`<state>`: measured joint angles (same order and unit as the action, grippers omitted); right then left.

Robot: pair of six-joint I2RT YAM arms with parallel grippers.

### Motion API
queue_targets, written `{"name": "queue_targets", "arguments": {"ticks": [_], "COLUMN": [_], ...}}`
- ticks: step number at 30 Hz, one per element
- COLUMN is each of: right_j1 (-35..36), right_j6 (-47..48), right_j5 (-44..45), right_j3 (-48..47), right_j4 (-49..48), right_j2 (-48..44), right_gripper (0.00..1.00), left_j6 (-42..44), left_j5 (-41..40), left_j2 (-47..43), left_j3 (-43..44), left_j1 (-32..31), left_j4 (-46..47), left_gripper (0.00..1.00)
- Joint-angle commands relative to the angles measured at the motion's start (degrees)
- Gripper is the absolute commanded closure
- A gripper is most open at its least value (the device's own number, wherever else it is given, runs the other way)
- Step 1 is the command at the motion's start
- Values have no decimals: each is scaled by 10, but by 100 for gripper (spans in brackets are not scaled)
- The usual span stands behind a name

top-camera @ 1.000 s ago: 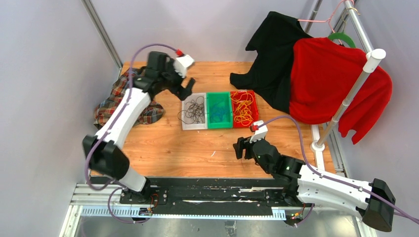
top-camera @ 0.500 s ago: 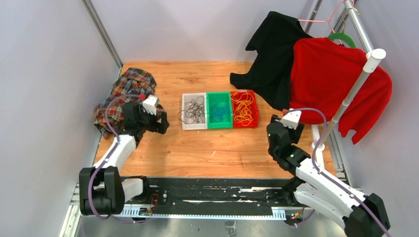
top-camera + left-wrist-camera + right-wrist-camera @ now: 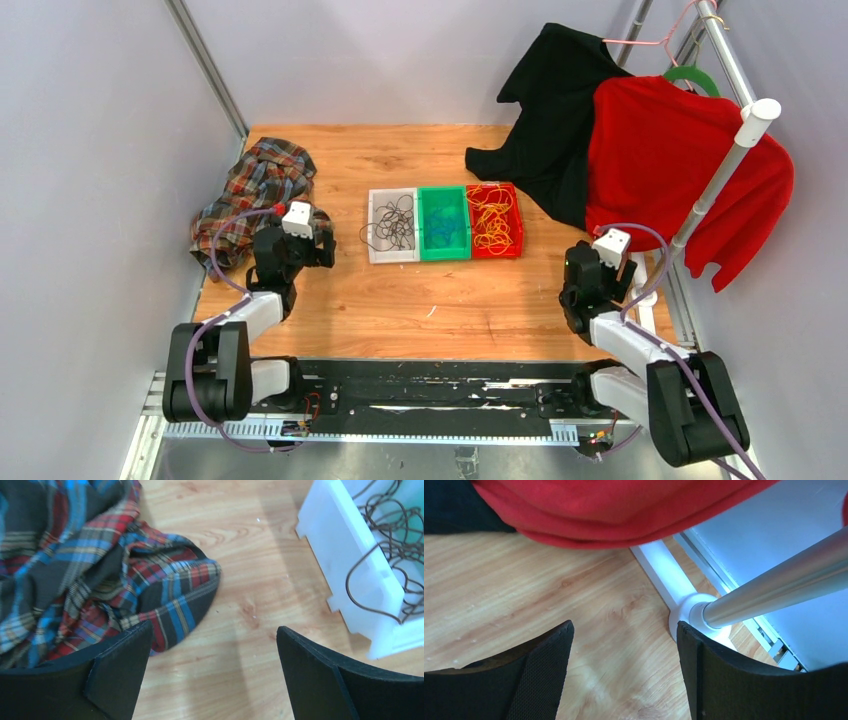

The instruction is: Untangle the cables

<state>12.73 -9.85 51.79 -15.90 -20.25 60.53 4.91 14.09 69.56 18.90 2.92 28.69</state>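
Observation:
The cables lie sorted in three small bins at the table's middle: black loops in the white bin, blue ones in the green bin, yellow ones in the red bin. One black loop hangs over the white bin's wall. My left gripper sits left of the white bin, low over the wood, open and empty. My right gripper is folded back at the right, open and empty, facing the rack's foot.
A plaid cloth lies bunched at the left, just past my left fingers. A clothes rack pole with its white foot stands right; a red garment and a black garment hang there.
Both arms have drawn back toward their bases. The left gripper came from behind the white bin to beside the plaid cloth; the right swung from the table's middle to the rack foot.

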Motion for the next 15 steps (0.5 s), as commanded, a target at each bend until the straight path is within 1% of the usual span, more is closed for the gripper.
{"name": "queue_targets", "arguments": {"ticks": [1,3,6,7,9,10,11,12,14,15], "right_j1": [-32,-44,-55,-59,-62,-63,-64,-65,-65,-64], "right_j6": [38,42,63,66,71,78,94,108,132,137], "right_j5": [-71,-94,-128,-137,-156,-164,-179,-199,-261,-296], "right_j3": [37,31,31,33,36,41,47,48,37,35], "right_j4": [-157,-170,-222,-240,-273,-299,-335,-356,-357,-349], "right_j2": [13,29,55,64,87,102,121,134,152,161], "right_gripper": [25,25,25,25,25,25,25,25,24,24], "left_j6": [-1,-5,-27,-33,-41,-40,-28,-15,-33,-34], "left_j5": [-47,-39,-54,-61,-44,-41,-46,-49,-52,-53], "left_j2": [9,19,29,32,66,70,58,59,107,106], "left_j3": [-11,-5,-1,-12,-59,-73,-76,-83,-107,-103], "left_j1": [2,3,2,2,2,1,-4,-9,-11,-11], "left_j4": [117,117,132,166,303,321,300,305,422,408], "left_gripper": [2,2,2,2,2,2,2,2,2,2]}}
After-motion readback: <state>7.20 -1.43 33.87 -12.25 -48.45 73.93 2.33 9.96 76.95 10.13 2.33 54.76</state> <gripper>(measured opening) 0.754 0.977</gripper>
